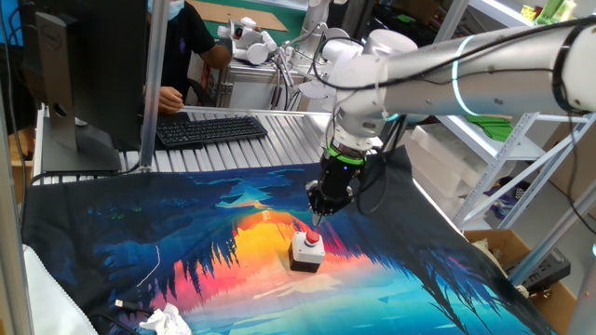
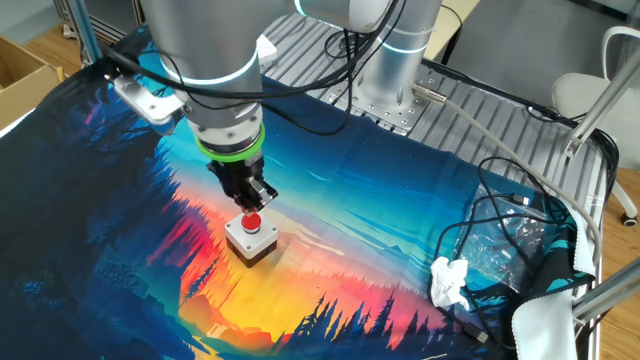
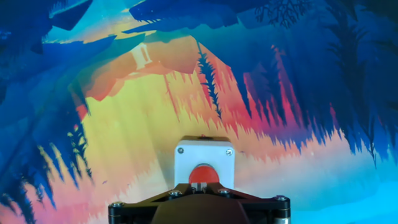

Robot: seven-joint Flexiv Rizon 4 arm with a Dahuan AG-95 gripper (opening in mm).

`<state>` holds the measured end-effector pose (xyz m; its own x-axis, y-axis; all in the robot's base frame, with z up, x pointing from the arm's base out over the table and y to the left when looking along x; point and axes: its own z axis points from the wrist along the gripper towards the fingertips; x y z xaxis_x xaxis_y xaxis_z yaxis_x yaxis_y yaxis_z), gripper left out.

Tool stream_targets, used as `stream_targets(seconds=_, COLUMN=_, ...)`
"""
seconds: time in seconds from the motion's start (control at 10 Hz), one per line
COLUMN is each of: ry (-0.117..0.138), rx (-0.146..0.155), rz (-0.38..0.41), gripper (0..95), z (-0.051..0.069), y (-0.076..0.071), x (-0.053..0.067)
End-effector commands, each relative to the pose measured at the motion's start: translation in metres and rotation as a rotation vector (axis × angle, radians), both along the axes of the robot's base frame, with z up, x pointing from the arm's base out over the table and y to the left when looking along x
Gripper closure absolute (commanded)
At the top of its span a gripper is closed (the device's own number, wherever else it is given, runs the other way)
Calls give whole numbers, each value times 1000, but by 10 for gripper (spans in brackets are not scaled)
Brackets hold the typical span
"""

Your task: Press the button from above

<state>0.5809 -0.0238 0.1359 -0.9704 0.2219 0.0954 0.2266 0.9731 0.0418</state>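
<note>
Centre of frame in one fixed view: the button (image 1: 311,241), a red dome on a light grey box with dark base, sits on the table (image 1: 279,130), on a mat (image 1: 186,233) printed with a blue-to-orange forest sunset. Hand (image 1: 319,218) hangs right above it, tip just over the red cap, slightly to the upper right of it in that frame. Contact or small gap: can't tell.

Left-centre of the other fixed view: hand (image 2: 250,207) points straight down, its tip right by the top of the button (image 2: 251,222); housing sits square on the mat (image 2: 330,250).

Bottom centre of the hand view: button (image 3: 203,172) shows just past the hand's dark body, red cap partly hidden behind it.

Hand state: closed. Nothing visibly held.

Upper left of one fixed view: black keyboard (image 1: 210,128) on the table, monitor (image 1: 79,65) beside it, person (image 1: 182,42) seated behind. Lower right of the other fixed view: crumpled white tissue (image 2: 450,283) and loose cables (image 2: 510,215).
</note>
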Motion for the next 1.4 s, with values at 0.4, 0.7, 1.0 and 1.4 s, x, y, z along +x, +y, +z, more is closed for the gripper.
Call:
stream_targets(seconds=0.4, ry=16, rx=-15, rz=-8, gripper=950, z=23, y=4, x=-9)
stream_targets(seconds=0.7, ry=15, rx=-18, rz=-9, gripper=950, z=26, y=4, x=-10)
stream_targets(seconds=1.0, ry=17, rx=-18, rz=-8, gripper=950, z=30, y=3, x=-12)
stream_targets(seconds=1.4, ry=19, rx=-18, rz=-4, gripper=950, z=36, y=1, x=-14)
